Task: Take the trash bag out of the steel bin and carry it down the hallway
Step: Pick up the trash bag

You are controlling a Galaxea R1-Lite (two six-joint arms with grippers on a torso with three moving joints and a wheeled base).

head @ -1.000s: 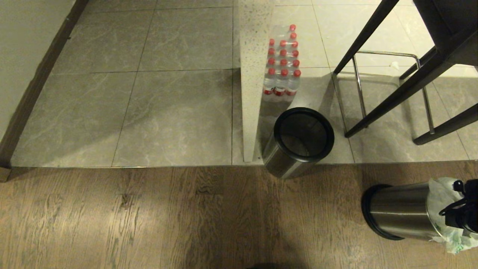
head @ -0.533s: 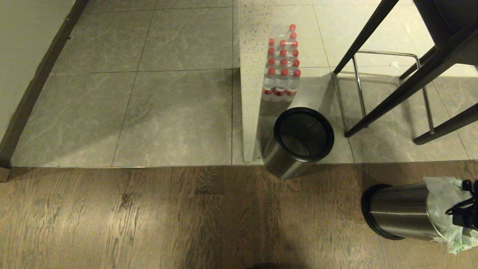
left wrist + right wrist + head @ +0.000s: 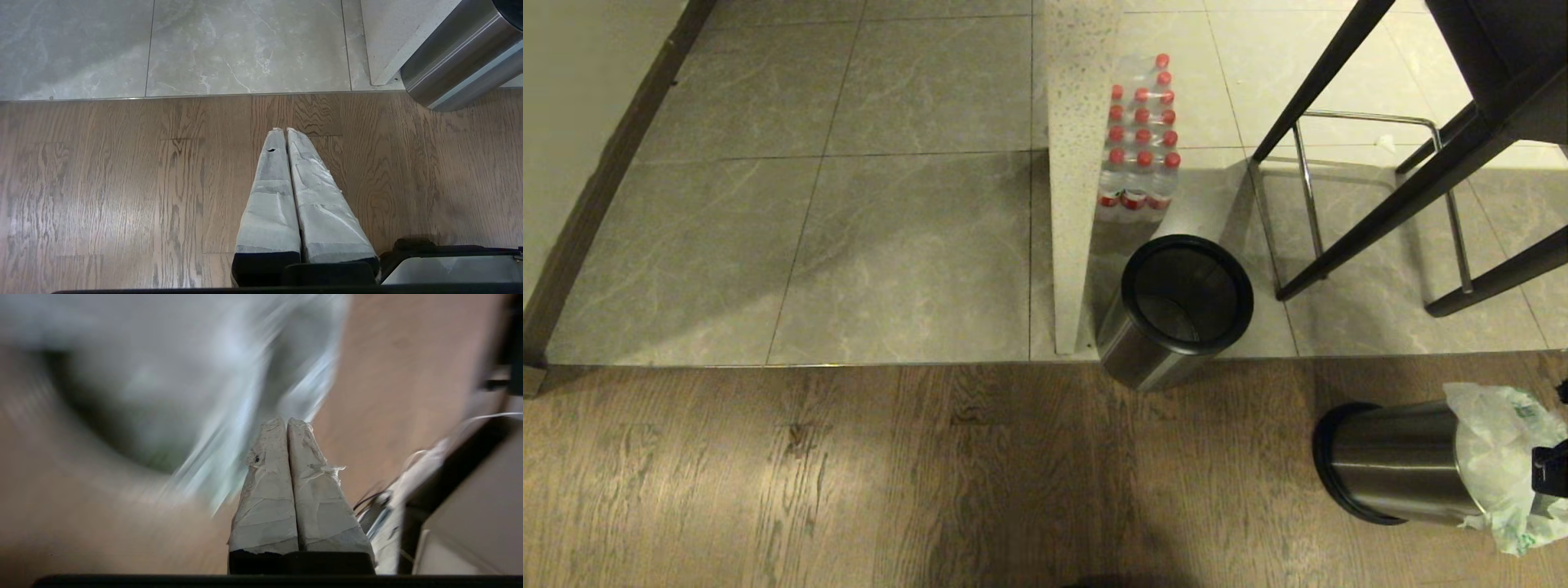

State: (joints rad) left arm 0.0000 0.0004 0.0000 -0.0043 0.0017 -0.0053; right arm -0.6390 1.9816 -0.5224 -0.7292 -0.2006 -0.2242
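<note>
we are at the very start of the pull. the steel bin (image 3: 1396, 461) stands upright on the wooden floor at our right, its mouth near the right edge of the head view, and the trash bag (image 3: 1499, 457) is still folded over that mouth, crinkled white with green print, most of it inside the bin as far as we can judge. our right gripper (image 3: 287, 424) is beside the bag at the bin's mouth; only a dark piece of that arm shows at the head view's edge. its taped fingers (image 3: 269, 490) are pressed flat together, and in the blurred wrist view we cannot tell whether any plastic is pinched between them. our left gripper (image 3: 284, 131) hangs parked over the wood, fingers together and holding nothing. a second steel bin (image 3: 1176, 310) stands upright and unlined by the white pillar (image 3: 1078, 163), with a pack of bottles (image 3: 1139, 139) behind it.

so nothing is done yet: the bag has to come clear of the bin, and then the carry over the grey tiles (image 3: 849, 204) down the hallway remains.
</note>
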